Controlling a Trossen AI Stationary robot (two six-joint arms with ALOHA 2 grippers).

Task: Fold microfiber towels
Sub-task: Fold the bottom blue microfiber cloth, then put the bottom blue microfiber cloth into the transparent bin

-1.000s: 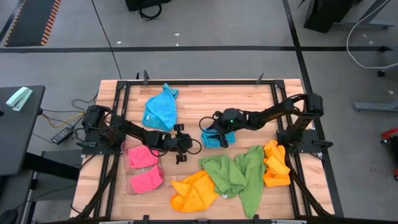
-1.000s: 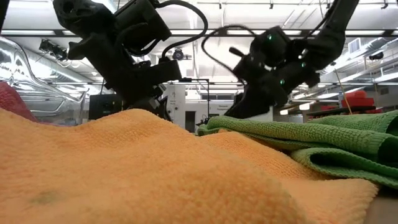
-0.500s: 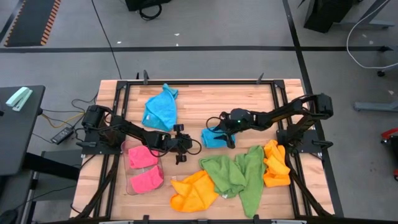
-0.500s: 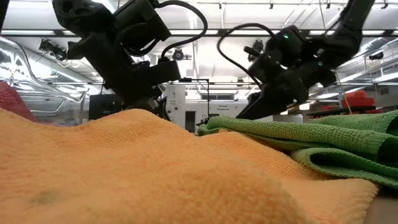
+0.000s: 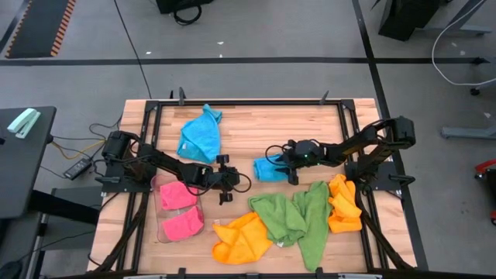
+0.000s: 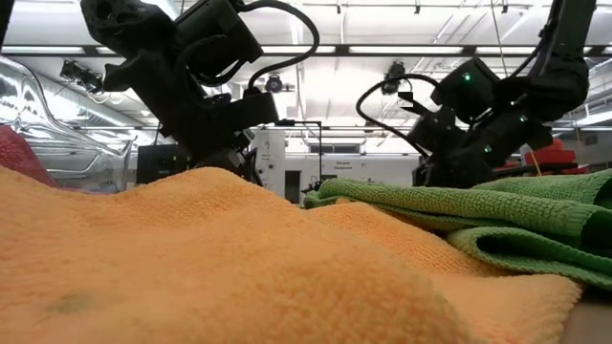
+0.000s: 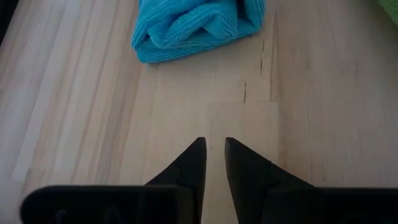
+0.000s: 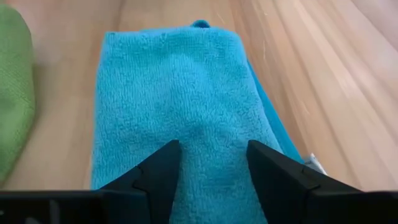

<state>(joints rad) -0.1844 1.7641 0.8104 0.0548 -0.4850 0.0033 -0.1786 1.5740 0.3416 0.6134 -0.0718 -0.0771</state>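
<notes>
Bare table (image 5: pixel 256 128) lies open across the upper middle of the high view. Toward the bottom, green cloths (image 5: pixel 294 217), orange cloths (image 5: pixel 242 240) and the pink cloths (image 5: pixel 180 209) at lower left crowd the surface, leaving only narrow gaps.

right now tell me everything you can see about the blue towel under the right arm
The folded sky blue towel is a soft, looped microfiber cloth, folded into a neat rectangle with a lower layer peeking out along one edge. It lies flat on the wooden table near the centre, beside the green towel without touching it. The right gripper is over it with open fingers astride its near end, gripping nothing.
</notes>
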